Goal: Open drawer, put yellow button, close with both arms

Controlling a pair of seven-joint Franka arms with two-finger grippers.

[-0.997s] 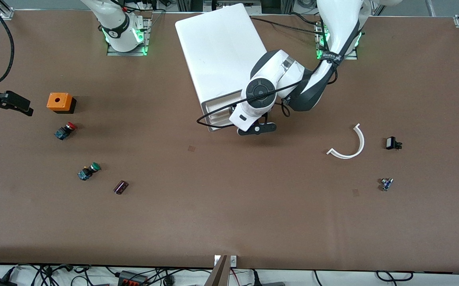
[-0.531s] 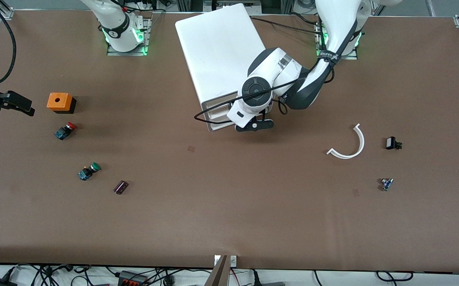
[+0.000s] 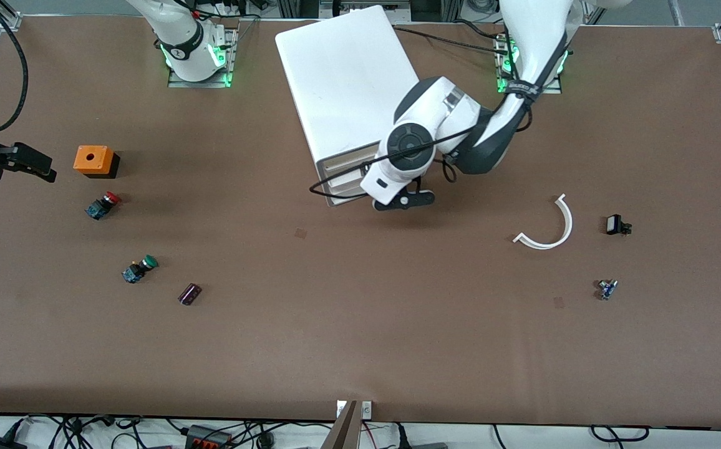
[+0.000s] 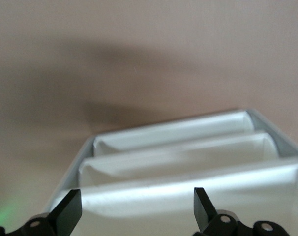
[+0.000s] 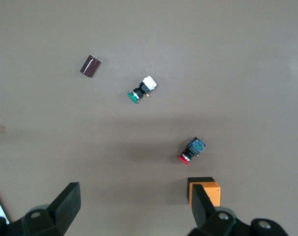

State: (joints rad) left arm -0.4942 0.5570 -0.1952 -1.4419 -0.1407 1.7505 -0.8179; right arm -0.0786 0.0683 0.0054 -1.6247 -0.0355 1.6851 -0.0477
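Note:
The white cabinet (image 3: 348, 81) stands near the arms' bases, its three drawers facing the front camera. The topmost drawer (image 3: 347, 163) (image 4: 188, 199) looks shut. My left gripper (image 3: 399, 198) (image 4: 137, 209) hangs just in front of that drawer, fingers open and wide apart, nothing between them. My right gripper (image 3: 20, 161) (image 5: 134, 206) is open and empty, up in the air over the right arm's end of the table. A small blue-bodied part (image 3: 607, 289) lies toward the left arm's end; it may be the yellow button, since its cap colour does not show.
Toward the right arm's end lie an orange box (image 3: 93, 159) (image 5: 205, 192), a red button (image 3: 102, 204) (image 5: 191, 150), a green button (image 3: 140, 268) (image 5: 142, 90) and a dark cylinder (image 3: 189, 294) (image 5: 90, 66). A white curved strip (image 3: 551, 226) and a black part (image 3: 616, 224) lie toward the left arm's end.
The left wrist swung a little toward the cabinet and came back to about where it was. The right gripper drifted slightly. Nothing was taken hold of.

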